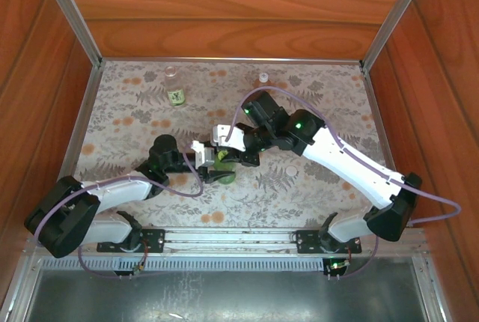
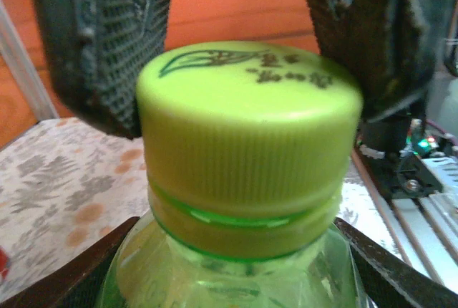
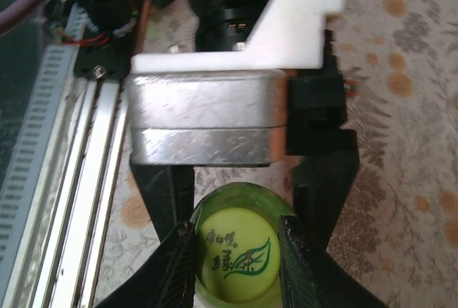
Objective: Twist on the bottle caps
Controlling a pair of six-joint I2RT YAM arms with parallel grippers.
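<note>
**Q:** What do we see at the right pincer (image 3: 236, 268)?

**A:** We see it closed on the cap (image 3: 236, 254). One finger (image 3: 175, 272) stands against each side of the yellow-green disc, and the cap's leaf print faces up. In the left wrist view the same two dark fingers come down from above and flank the cap's upper rim.

**Q:** Where does the cap sit?

**A:** We find it on the neck of the green bottle (image 2: 229, 279), level, with its ribbed skirt just above the collar ring. We cannot tell how far it is threaded.

**Q:** And the left pincer (image 1: 215, 171)?

**A:** We see it gripping the green bottle below the neck, with a dark finger against each shoulder of the bottle. The bottle stands upright near the middle of the bench (image 1: 127, 123). The left arm reaches it from the left and the right arm from the right, and the right pincer is directly above the left one.

**Q:** What lies further out?

**A:** We note a white cap (image 1: 292, 171) lying flat on the floral bench to the right of the green bottle, apart from it. A labelled bottle (image 1: 176, 96) stands well back on the left, its mouth uncovered. An amber bottle with a white top stands near the far edge. Wooden walls (image 1: 224, 7) enclose the bench.
</note>
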